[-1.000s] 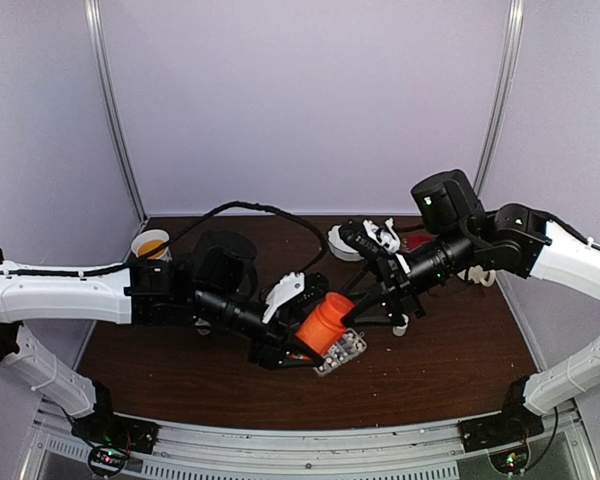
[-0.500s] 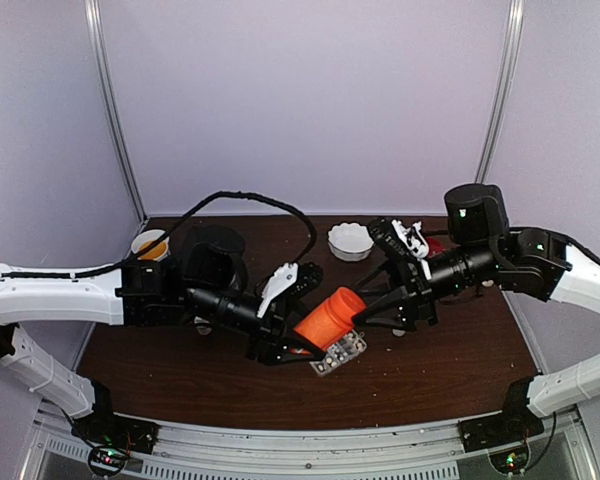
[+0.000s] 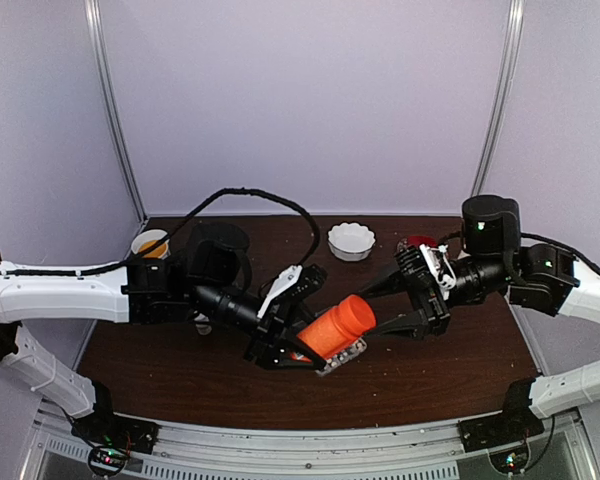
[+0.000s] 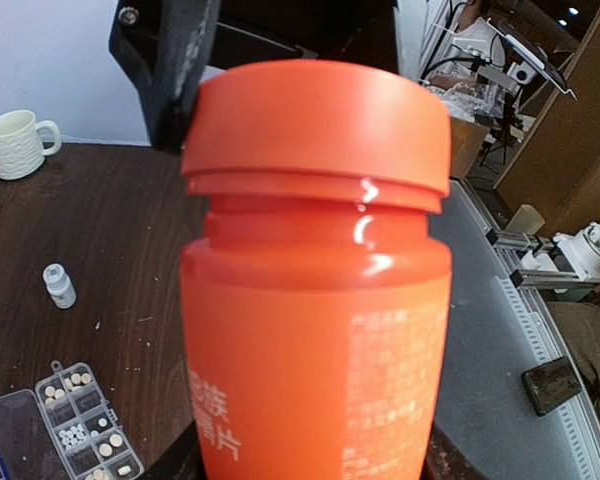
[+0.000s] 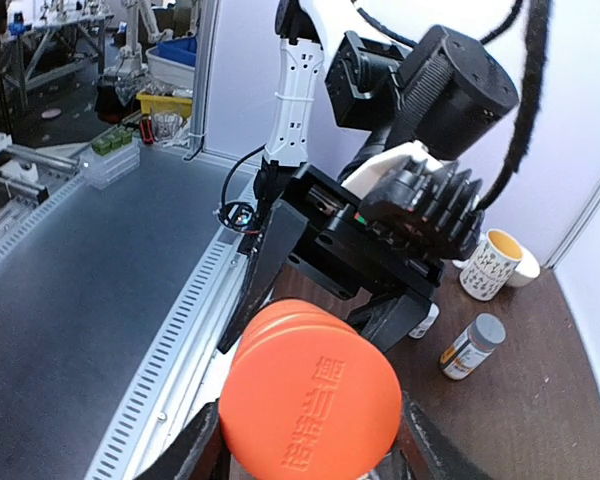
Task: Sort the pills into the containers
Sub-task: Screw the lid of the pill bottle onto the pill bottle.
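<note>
Left wrist view: the orange bottle (image 4: 315, 300) fills the centre of the frame. At its lower left stand large pale Chinese characters in two lines, cut off by the bottle's curve. The upper line ends in what reads as 族, the lower in 片. To the right of these run several lines of fine pale print, too small to read.

Right wrist view: the cap (image 5: 310, 405), bottom centre, bears one slanted row of four raised Chinese characters, their strokes too soft to read with certainty. At right, dark lettering-like marks ring the mug (image 5: 490, 262), and the small bottle (image 5: 470, 347) has a yellow label. Neither is legible.
</note>
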